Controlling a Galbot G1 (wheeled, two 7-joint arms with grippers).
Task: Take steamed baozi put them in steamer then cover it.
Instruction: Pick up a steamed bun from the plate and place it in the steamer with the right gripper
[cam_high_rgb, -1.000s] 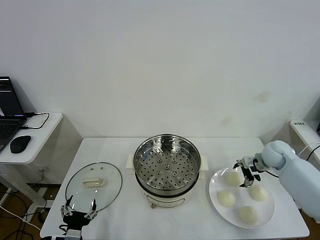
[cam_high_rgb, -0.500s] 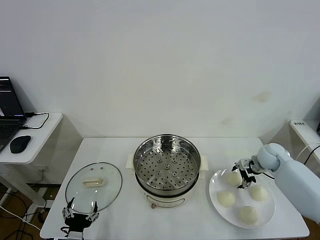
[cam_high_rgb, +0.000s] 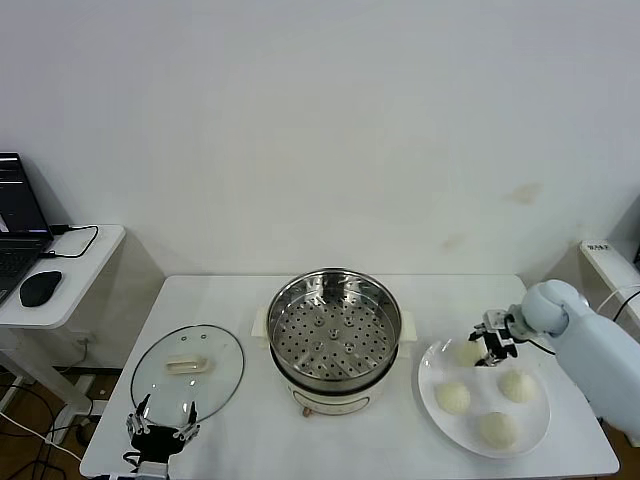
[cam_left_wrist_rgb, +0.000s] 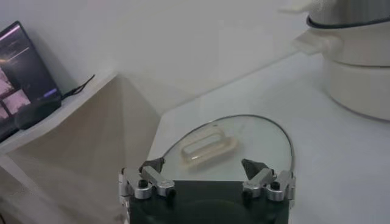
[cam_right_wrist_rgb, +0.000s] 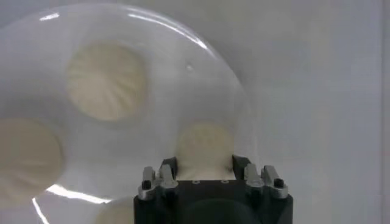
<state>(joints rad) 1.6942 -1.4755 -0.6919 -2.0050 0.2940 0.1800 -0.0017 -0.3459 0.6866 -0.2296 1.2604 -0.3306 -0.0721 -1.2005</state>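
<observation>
Four cream-white baozi lie on a white plate at the right. My right gripper is at the plate's back-left and is shut on one baozi; in the right wrist view this baozi sits tight between the gripper's two fingers. The others are at the plate's left, right and front. The steamer stands open in the middle of the table, its perforated tray empty. My left gripper waits open at the table's front left.
A glass lid with a pale handle lies flat left of the steamer, just beyond the left gripper; it also shows in the left wrist view. A side table with a laptop and mouse stands at the far left.
My right gripper has risen slightly and tilted at the back-left baozi. The left gripper has shifted a little at the table's front edge.
</observation>
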